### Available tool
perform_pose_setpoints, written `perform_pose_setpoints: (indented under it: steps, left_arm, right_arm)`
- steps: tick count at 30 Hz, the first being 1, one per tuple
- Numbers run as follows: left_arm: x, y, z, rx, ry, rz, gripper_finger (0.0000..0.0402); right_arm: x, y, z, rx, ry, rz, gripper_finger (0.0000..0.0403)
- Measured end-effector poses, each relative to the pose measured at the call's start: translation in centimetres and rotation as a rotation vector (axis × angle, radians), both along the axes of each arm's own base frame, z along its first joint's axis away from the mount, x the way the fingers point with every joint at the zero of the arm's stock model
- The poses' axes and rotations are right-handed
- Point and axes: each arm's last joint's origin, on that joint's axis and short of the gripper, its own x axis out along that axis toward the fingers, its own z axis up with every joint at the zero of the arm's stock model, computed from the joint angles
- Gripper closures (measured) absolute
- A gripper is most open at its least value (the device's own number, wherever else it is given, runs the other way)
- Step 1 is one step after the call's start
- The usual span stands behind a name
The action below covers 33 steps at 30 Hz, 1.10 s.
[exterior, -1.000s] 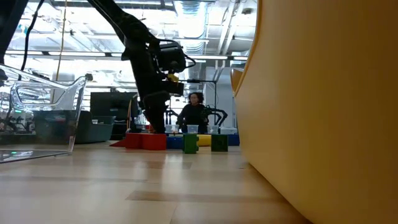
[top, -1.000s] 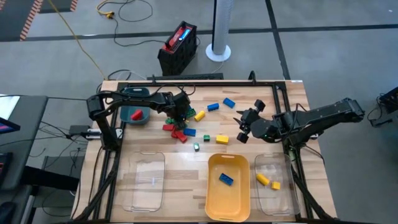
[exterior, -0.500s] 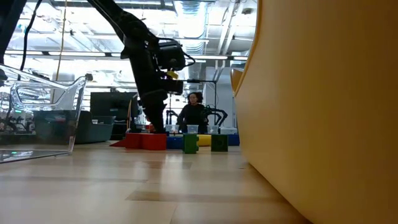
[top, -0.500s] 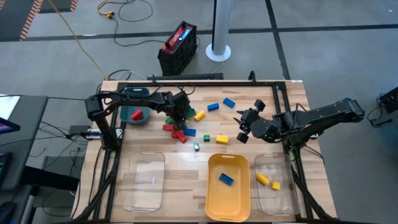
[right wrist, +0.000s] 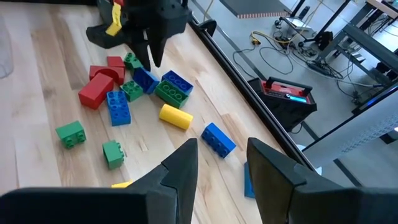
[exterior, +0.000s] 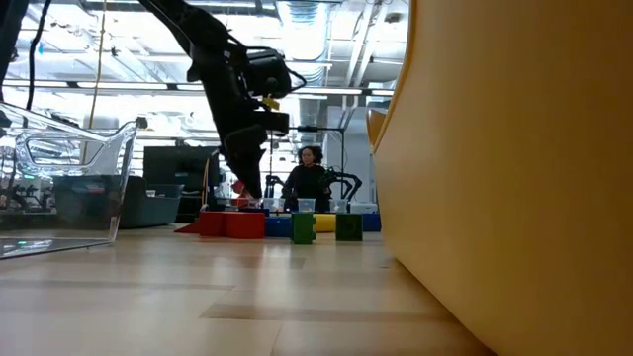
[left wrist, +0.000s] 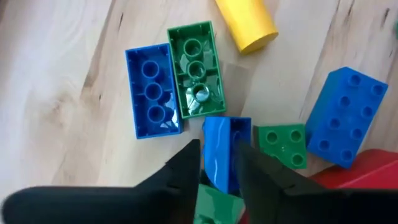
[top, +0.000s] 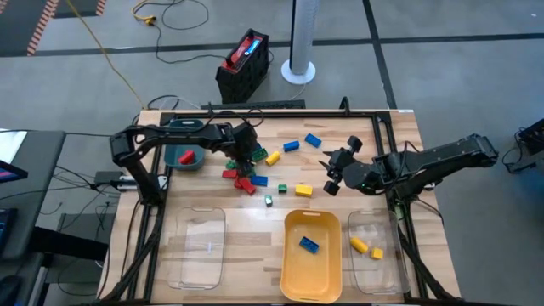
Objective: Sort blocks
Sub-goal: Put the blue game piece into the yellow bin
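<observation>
The left arm has leaned over a little since the earlier picture, and its elbow has swung out, but its tip stayed over the same pile. The left end effector (left wrist: 216,163) is just above the blocks (top: 246,174) in the middle of the worktop (top: 255,225). Its 2 fingers are above a blue block (left wrist: 225,146) standing on its edge, and they are a little apart. The right end effector (right wrist: 219,163) waits above the worktop, well away from the pile, with its fingers apart and nothing between them.

Not much is sorted yet. 1 blue block lies in the yellow tray (top: 289,272). 2 yellow ones lie in the clear tray (top: 387,223) on the right. Something red sits in the teal tray (top: 194,163). Most blocks are left on the worktop.
</observation>
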Motion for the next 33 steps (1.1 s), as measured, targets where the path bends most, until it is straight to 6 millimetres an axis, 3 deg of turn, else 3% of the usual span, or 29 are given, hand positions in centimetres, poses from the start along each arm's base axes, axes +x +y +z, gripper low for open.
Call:
perform_pose_setpoints:
  steps: [6,10,15,27,33]
  left_arm:
    - [0.0,1.1,-1.3,-0.067,0.011,0.015,0.0228]
    - [-0.2,1.6,-1.3,-0.077,-0.003,0.024,0.0213]
    - [-0.1,1.6,-1.3,-0.096,-0.014,0.013,0.0215]
    - [0.6,1.6,-4.0,-0.165,0.034,0.009,0.0219]
    - [0.8,1.6,-4.5,-0.170,0.045,0.004,0.0254]
  right_arm:
    - [0.1,0.0,0.1,-0.005,-0.005,0.006,0.0251]
    - [0.1,0.0,0.1,-0.009,-0.003,0.009,0.0251]
    - [0.1,0.0,0.1,-0.010,-0.003,0.009,0.0251]
    - [0.1,0.0,0.1,-0.011,-0.004,0.010,0.0251]
    - [0.1,-0.1,0.1,-0.012,0.001,0.003,0.0251]
